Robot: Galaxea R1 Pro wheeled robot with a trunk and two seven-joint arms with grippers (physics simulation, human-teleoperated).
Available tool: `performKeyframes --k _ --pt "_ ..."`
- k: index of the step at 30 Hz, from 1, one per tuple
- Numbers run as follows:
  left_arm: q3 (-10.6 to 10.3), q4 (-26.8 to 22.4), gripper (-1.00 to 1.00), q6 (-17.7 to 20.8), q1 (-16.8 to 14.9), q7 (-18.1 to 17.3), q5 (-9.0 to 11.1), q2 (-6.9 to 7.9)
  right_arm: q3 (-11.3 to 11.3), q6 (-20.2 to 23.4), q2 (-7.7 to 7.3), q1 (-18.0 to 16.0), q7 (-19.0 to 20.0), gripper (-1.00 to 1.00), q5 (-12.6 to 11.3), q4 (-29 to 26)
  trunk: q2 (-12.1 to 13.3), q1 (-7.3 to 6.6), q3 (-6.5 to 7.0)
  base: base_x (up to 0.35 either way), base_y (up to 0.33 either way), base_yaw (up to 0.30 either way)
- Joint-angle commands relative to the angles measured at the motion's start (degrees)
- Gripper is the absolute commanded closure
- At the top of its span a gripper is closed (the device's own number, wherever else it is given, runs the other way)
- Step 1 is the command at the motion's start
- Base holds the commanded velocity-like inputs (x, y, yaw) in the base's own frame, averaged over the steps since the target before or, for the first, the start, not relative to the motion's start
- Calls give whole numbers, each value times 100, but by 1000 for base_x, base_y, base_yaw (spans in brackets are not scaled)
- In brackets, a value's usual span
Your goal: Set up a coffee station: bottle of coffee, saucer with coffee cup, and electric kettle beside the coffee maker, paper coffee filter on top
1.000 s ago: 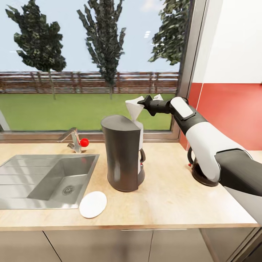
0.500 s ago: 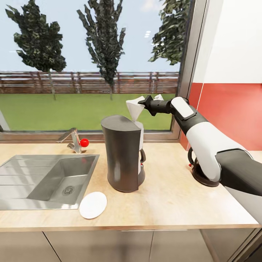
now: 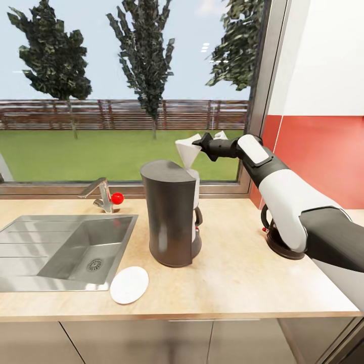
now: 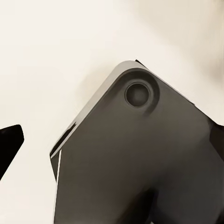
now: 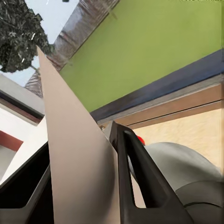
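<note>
Right gripper (image 3: 201, 143) is pinched shut on the paper filter (image 3: 188, 151), one dark finger (image 5: 135, 172) on each face of the white sheet, holding it in the air just above the back right corner of the coffee maker's (image 3: 169, 217) flat top. The filter's point hangs down close to the lid, but whether it touches is hard to tell. It is a thin, matt white cone of paper, judged nearly weightless and floppy, easy to crease or tear, so a light pinch near its upper rim suits it best, and it will likely need letting go low over the lid or it may drift off.

The coffee maker is tall, smooth, dark grey plastic with rounded sides, a white inner part and a small jug with a black handle. It stands mid-worktop (image 3: 237, 273), right of the steel sink (image 3: 65, 247). A plain white saucer (image 3: 129, 284) lies at the worktop's front edge beside the sink's front right corner. The kettle (image 3: 275, 237), with black base and loop handle, sits toward the right end, largely hidden by the arm.

Left gripper: I cannot tell its state; its wrist view gives a dark grey moulded part against a pale surface
</note>
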Motion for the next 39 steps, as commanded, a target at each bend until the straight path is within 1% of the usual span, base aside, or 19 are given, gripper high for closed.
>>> performKeyframes --k 1,6,7,31,39 --pt "45 -11 -100 -7 3 -16 -4 -2 22 6 -4 -5 -6 100 -1 -2 -5 1 -7 0 0 0" --pt "45 -11 -100 -7 3 -14 -6 -2 23 6 -11 -5 -3 100 24 -2 -5 1 -7 0 0 0" --pt "45 -11 -100 -7 3 -15 -6 -2 22 6 -11 -5 -5 -100 24 -2 -5 1 -7 0 0 0" --pt "45 -11 -100 -7 3 -17 -7 -10 25 0 -17 -5 -6 -100 35 -2 -5 1 -7 0 0 0" --pt "45 -11 -100 9 3 -18 -8 -11 22 6 -20 -5 -11 -100 151 -2 316 -175 137 0 0 0"
